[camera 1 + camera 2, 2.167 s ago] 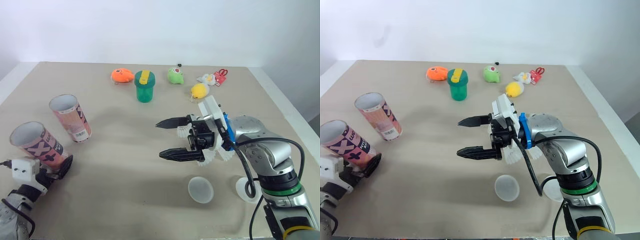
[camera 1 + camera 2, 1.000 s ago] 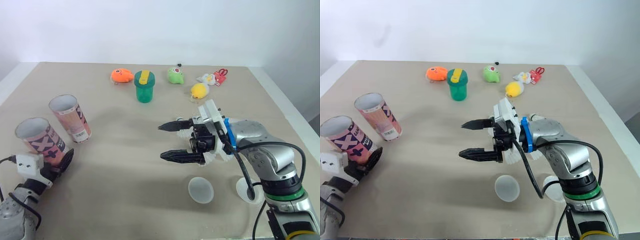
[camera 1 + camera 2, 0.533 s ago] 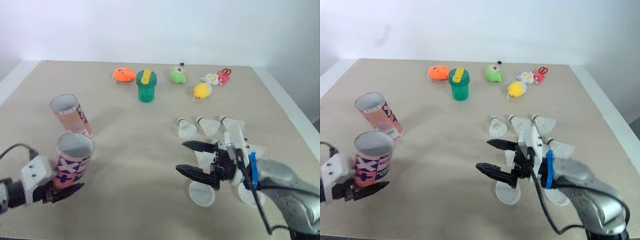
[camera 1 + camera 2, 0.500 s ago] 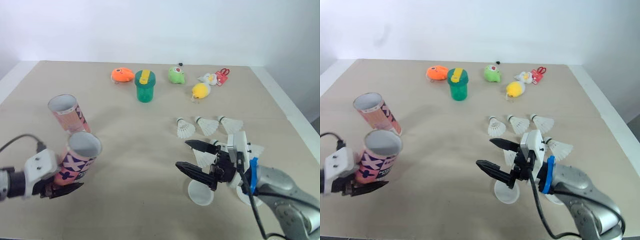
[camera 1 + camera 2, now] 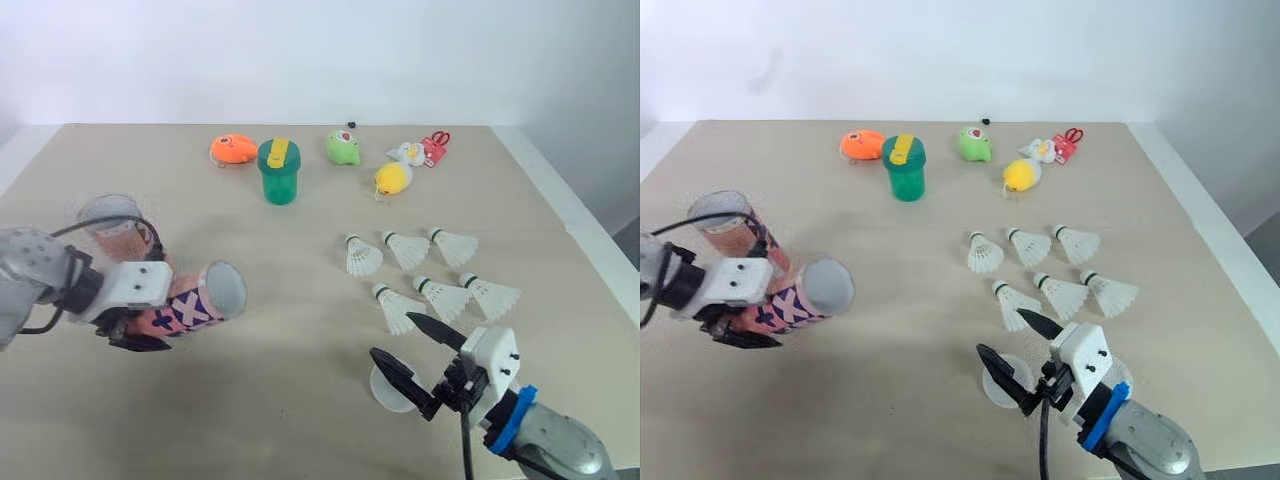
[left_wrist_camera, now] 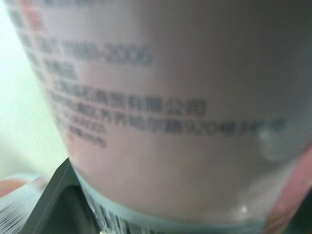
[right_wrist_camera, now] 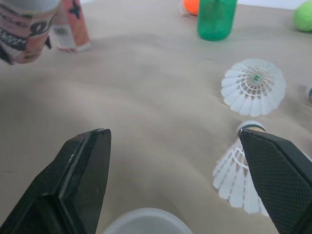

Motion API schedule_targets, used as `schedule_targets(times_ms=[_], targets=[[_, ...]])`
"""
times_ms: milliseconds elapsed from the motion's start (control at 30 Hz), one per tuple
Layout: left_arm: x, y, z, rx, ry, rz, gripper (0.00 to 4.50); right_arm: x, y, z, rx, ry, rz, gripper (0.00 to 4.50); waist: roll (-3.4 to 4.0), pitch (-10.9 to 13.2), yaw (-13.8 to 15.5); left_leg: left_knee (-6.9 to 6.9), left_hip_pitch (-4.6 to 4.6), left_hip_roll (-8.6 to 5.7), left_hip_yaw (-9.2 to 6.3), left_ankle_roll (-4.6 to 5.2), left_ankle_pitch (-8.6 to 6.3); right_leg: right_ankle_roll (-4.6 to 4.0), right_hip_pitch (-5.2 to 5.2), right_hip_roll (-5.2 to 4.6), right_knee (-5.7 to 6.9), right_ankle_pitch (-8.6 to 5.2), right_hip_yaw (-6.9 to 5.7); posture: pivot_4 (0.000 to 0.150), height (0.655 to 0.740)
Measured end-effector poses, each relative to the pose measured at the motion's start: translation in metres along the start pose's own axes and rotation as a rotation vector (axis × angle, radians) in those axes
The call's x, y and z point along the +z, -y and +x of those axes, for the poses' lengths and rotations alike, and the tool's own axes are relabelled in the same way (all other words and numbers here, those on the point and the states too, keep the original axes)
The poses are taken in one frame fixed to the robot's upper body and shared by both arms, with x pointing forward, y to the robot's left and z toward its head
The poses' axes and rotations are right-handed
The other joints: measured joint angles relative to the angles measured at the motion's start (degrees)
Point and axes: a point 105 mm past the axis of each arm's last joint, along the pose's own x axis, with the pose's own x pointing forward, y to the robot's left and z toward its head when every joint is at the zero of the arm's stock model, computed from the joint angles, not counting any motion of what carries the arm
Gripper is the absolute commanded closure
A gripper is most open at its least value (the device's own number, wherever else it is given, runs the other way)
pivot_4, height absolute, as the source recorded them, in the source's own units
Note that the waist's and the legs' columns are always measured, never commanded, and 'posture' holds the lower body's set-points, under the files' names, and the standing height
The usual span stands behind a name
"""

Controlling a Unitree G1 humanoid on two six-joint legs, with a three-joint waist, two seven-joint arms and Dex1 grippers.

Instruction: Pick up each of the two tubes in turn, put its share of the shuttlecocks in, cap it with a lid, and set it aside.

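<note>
On the desk (image 5: 290,400) I had my left pincer (image 5: 148,322) clamped round one tube (image 5: 195,303), which was tipped nearly flat with its open mouth facing right. The second tube (image 5: 118,222) stood upright just behind it. My right pincer (image 5: 391,334) hung spread wide. Six shuttlecocks (image 5: 442,297) lay in two rows on the right side, near the lid (image 5: 383,395) under that pincer.

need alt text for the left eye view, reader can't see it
The left gripper holds a pink patterned tube tipped sideways, open mouth facing the six shuttlecocks on the table to the robot's right. The right gripper hangs open over a clear lid; a second tube stands behind the held one, with a green cup and small toys along the far side.
</note>
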Motion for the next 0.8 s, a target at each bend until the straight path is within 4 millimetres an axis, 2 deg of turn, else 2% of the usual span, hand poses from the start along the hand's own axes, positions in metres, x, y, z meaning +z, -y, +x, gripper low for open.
schedule_targets(times_ms=[200, 300, 633, 800], targets=[[-0.005, 0.001, 0.005, -0.024, -0.045, -0.008, 1.06, -0.008, 0.001, 0.003, -0.045, -0.021, 0.007, 0.0, -0.01, 0.0, 0.04, 0.05, 0.0, 0.22, -0.13, 0.0, 0.0, -0.11, 0.02, 0.31, 0.04, 0.03, 0.03, 0.15, 0.74], [-0.003, 0.0, 0.012, -0.037, -0.038, -0.02, 1.06, -0.018, 0.003, 0.007, -0.072, -0.035, 0.052, 0.0, -0.01, 0.0, 0.04, 0.1, 0.01, 0.29, -0.12, 0.0, 0.0, -0.17, 0.03, 0.39, 0.06, 0.06, 0.03, 0.15, 0.74], [0.001, 0.0, 0.014, -0.031, -0.042, -0.016, 1.06, -0.04, 0.014, 0.022, -0.106, -0.064, 0.114, 0.0, -0.02, 0.0, 0.02, 0.14, 0.04, 0.42, -0.08, 0.0, 0.0, -0.27, 0.02, 0.54, 0.1, 0.13, 0.06, 0.15, 0.74], [-0.001, 0.006, 0.013, -0.007, -0.029, -0.061, 1.06, -0.043, 0.015, 0.028, -0.104, -0.063, 0.122, 0.0, 0.0, 0.0, -0.07, 0.14, 0.05, 0.46, -0.09, 0.0, 0.0, -0.31, 0.0, 0.58, 0.15, 0.11, 0.08, 0.15, 0.74]])
